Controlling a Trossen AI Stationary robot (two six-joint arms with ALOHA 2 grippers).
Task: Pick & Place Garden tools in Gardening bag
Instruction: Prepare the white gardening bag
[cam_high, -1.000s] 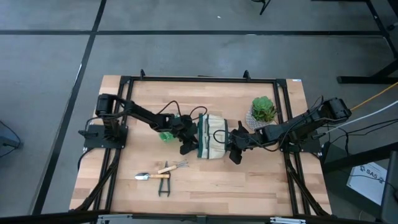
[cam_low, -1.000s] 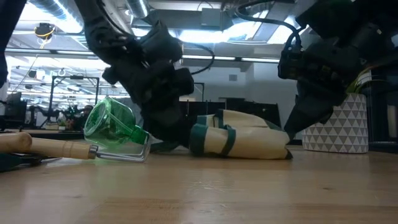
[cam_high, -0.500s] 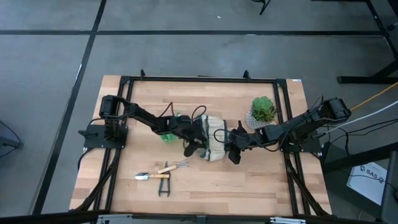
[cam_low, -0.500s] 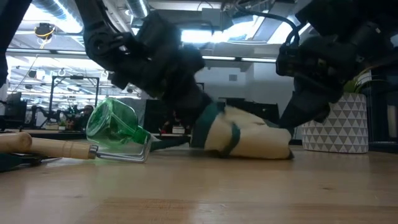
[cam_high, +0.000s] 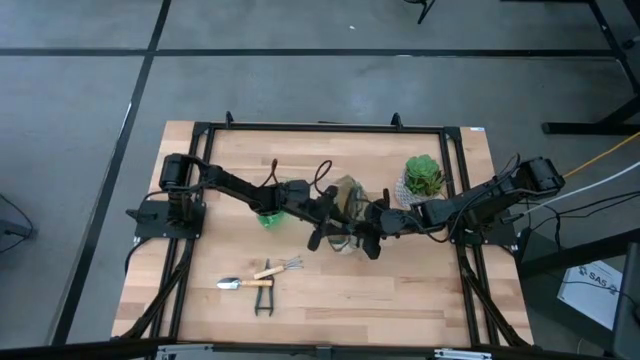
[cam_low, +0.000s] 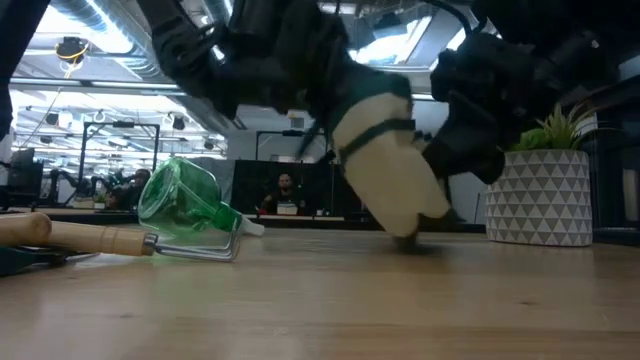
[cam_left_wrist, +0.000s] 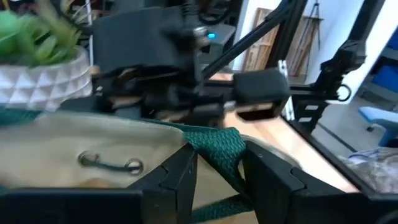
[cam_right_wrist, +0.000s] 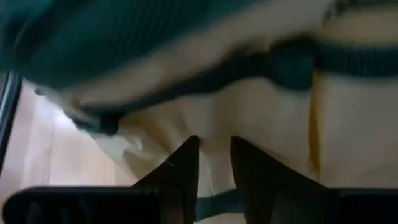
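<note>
Tabletop (cam_high: 440, 290): light wooden surface inside a black frame, both arms reaching in toward its middle.

Left arm: runs from the left edge toward the centre. Left hand (cam_left_wrist: 217, 171) sits at the left side of the gardening bag (cam_high: 347, 203); in the left wrist view its two dark fingers (cam_left_wrist: 180, 177) stand a narrow way apart with the bag's dark green trim strap between them, gripping that strap.

Spray bottle (cam_high: 267, 215): green, translucent, lying on its side on the tabletop just under the left arm, left of the bag. In the low view (cam_low: 180, 205) it rests apart from the bag.

Trowel (cam_high: 238, 282), hand rake (cam_high: 280, 268), pruning shears (cam_high: 263, 298): grouped together on the tabletop toward the near edge, left of centre, well apart from the bag and from both hands.

Gardening bag: beige fabric with dark green trim, at the tabletop's middle between the two hands. In the low view (cam_low: 390, 165) it is tipped up on one lower corner, the rest raised off the wood.

Right hand (cam_right_wrist: 211, 168): at the bag's right side, fingers (cam_right_wrist: 249, 174) set narrowly apart, pressed against the beige fabric; whether they pinch it cannot be told.

Plant (cam_high: 423, 176): green, in a white patterned pot, near the far right corner, beside the right arm.
</note>
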